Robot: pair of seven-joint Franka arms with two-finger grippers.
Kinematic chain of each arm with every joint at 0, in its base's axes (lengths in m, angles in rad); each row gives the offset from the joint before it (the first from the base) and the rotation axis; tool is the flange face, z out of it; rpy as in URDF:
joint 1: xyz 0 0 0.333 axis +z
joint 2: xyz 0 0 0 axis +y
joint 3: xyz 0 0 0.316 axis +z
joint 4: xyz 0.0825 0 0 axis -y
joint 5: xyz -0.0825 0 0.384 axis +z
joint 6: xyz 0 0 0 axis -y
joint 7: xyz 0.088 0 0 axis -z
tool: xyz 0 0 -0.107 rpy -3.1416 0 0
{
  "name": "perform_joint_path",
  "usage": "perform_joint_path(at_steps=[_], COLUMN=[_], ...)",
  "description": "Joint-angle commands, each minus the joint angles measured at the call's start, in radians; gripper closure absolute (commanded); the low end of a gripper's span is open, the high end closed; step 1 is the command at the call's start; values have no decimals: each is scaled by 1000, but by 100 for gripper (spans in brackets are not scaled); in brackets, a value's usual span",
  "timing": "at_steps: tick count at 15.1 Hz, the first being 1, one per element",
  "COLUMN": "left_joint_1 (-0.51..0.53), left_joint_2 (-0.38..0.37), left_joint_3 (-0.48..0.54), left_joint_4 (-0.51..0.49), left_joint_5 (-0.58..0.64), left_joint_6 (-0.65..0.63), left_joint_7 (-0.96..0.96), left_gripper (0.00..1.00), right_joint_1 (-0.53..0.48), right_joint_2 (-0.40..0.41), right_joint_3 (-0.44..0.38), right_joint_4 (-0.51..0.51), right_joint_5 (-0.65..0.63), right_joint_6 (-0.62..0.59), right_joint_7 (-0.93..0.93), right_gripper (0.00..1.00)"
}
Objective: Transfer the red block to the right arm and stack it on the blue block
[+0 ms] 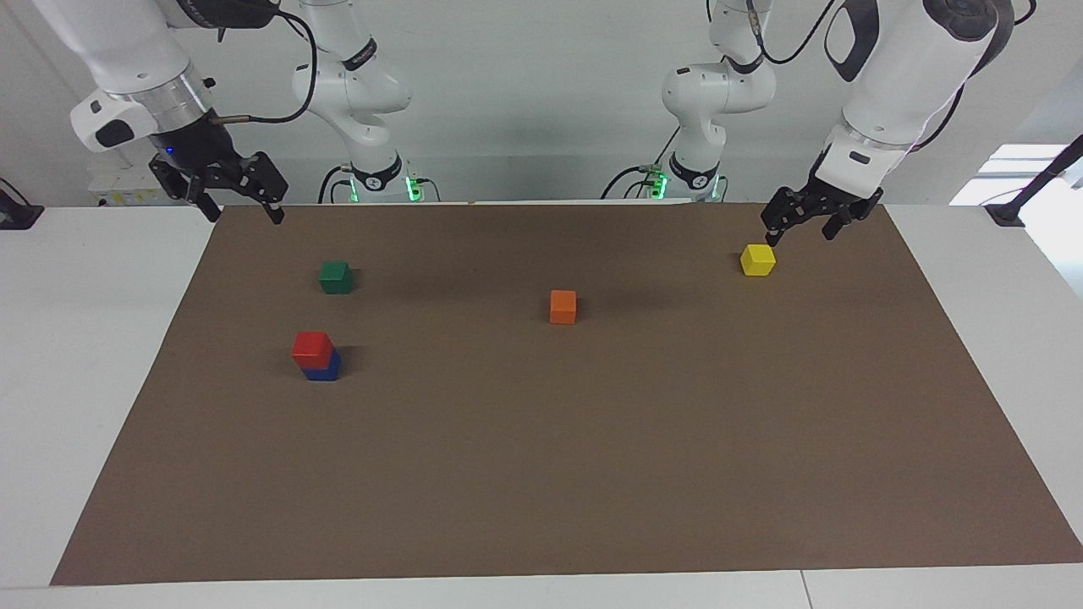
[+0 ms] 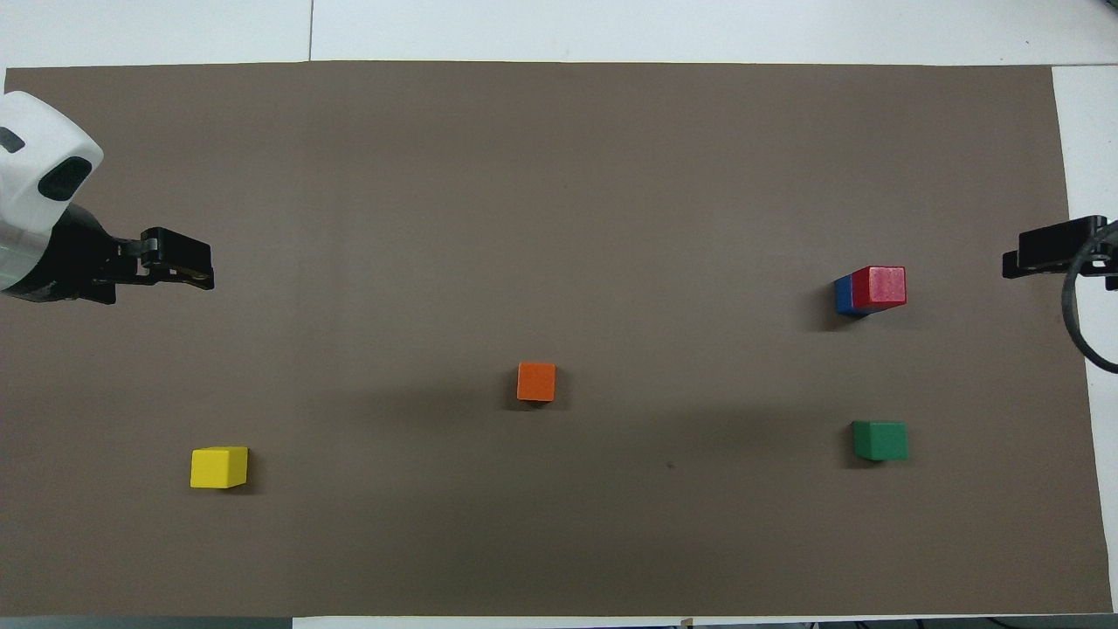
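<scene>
Both your grippers hang empty with fingers apart, and the red block sits stacked on the blue block.

Your right gripper is raised in the air over the edge of the brown mat at the right arm's end of the table, jaws spread, holding nothing; your left gripper hangs high over the mat at the left arm's end, jaws likewise spread and empty, clear of the yellow block. Outward from the right gripper you find the green block, and farther from the robots the red block resting squarely on the blue block, slightly offset so a blue edge shows. The orange block stands alone near the middle of the mat.
</scene>
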Motion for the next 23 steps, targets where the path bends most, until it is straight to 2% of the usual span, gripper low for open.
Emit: perform_joint_path(at_steps=[1,11,23], left_joint_1=[7,7,6], left_joint_2=[-23,-23,-21], left_joint_3=[2,2,1], left_joint_4=[-27,-27,-27], left_joint_5=[-12,-12,-12], left_joint_6=[16,16,16], left_joint_7=[5,4,5], left_gripper=[0,0,0], right_joint_1=[-12,-15,-27], right_joint_2=[14,1,-13], right_joint_3=[4,4,4], right_joint_4=[3,-47,-96], right_joint_5=[4,-62,-62], right_joint_6=[3,91,91], right_joint_7=[-15,-15,-20], right_gripper=[0,0,0])
